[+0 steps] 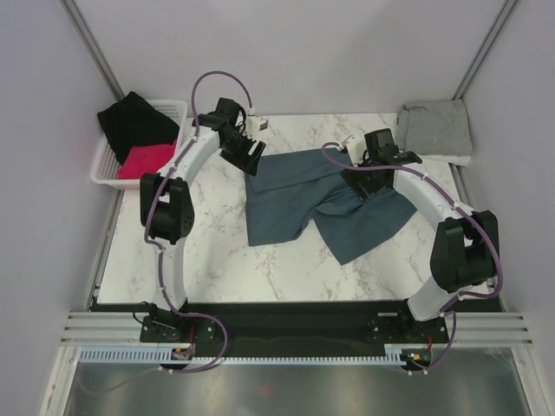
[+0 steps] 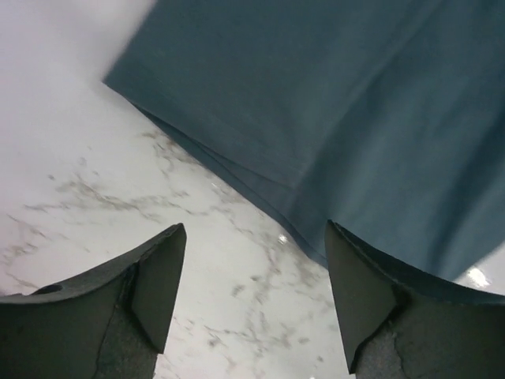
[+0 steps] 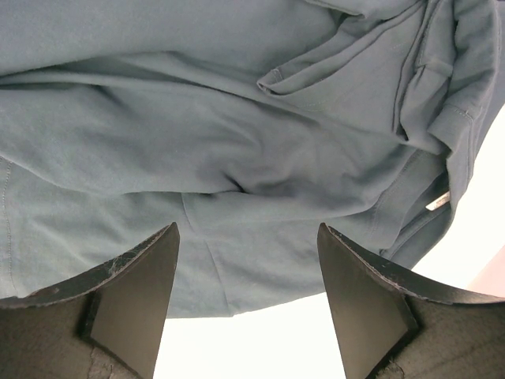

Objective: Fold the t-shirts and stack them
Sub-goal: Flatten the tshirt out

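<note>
Left pincer (image 2: 254, 230): jaws apart, nothing between them, poised above the far-left corner of the slate-blue t-shirt (image 1: 286, 198). Beneath the jaws a doubled edge of the cloth lies on bare bench (image 1: 208, 260).

Right pincer (image 3: 248, 230): jaws apart, nothing held, over the far-right part of the same shirt. The cloth there is rucked into folds, and the white neck label (image 3: 438, 201) shows just right of the jaws.

The slate-blue t-shirt lies crumpled and partly doubled over itself, not yet folded.

The grey t-shirt (image 1: 434, 128) lies neatly folded well beyond the blue shirt's far-right side, at the bench corner. A white basket (image 1: 102, 170) holding black and red cloth stands well off its far-left side.

Handling, as judged: light, limp cloth that will sag, drag and bunch. It is not fragile, though a thin pinch may catch one layer only.

Recommended hold: the doubled corner at the left and the thicker neck seam at the right, then draw the two apart to flatten the shirt.
</note>
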